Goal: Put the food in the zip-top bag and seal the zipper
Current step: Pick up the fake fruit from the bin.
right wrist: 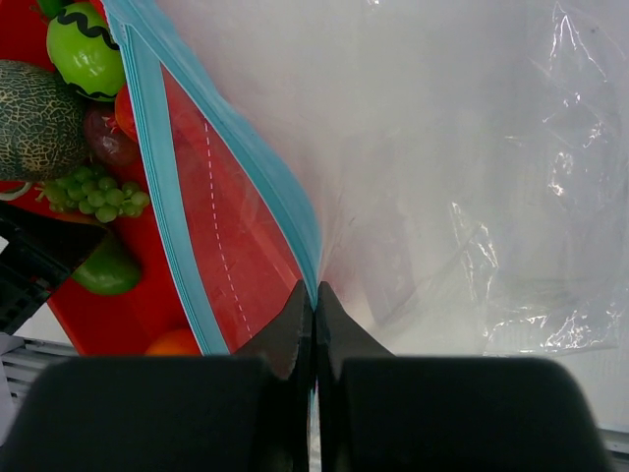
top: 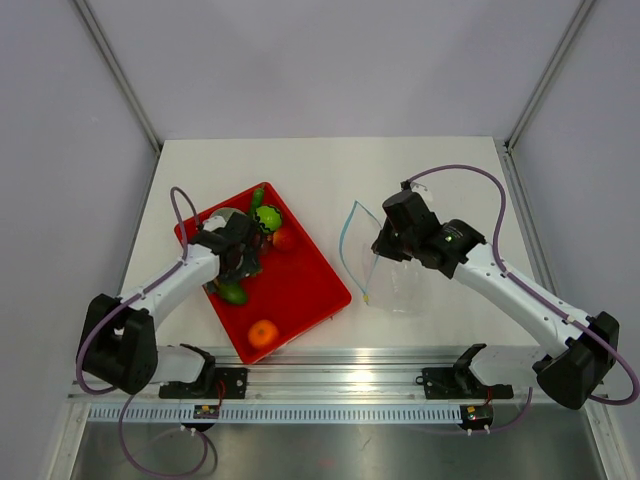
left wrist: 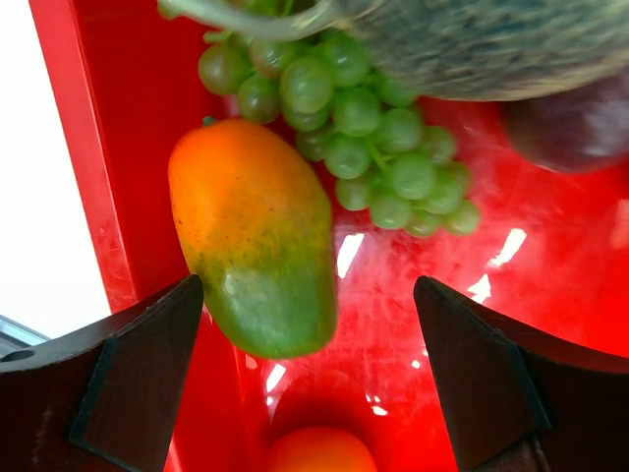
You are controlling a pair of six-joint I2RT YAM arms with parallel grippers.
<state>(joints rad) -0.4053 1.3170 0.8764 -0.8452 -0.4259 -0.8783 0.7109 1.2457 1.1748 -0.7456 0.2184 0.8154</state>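
The food lies on a red tray (top: 310,290). In the left wrist view I see the orange-green mango (left wrist: 256,231), the green grape bunch (left wrist: 373,147), the netted melon (left wrist: 482,44), a purple fruit (left wrist: 580,128) and the orange (left wrist: 319,452). My left gripper (left wrist: 310,374) is open above the tray, its jaws on either side of the mango's green end without touching it. The clear zip-top bag (top: 400,280) lies right of the tray. My right gripper (right wrist: 314,300) is shut on its mouth edge at the light blue zipper (right wrist: 157,197), holding the mouth open.
A green round toy (top: 268,218), a red fruit (top: 284,238) and a cucumber (top: 257,197) sit at the tray's far end. The orange (top: 262,333) is near the tray's front corner. Grey walls enclose the table, and a metal rail (top: 340,380) runs along its front.
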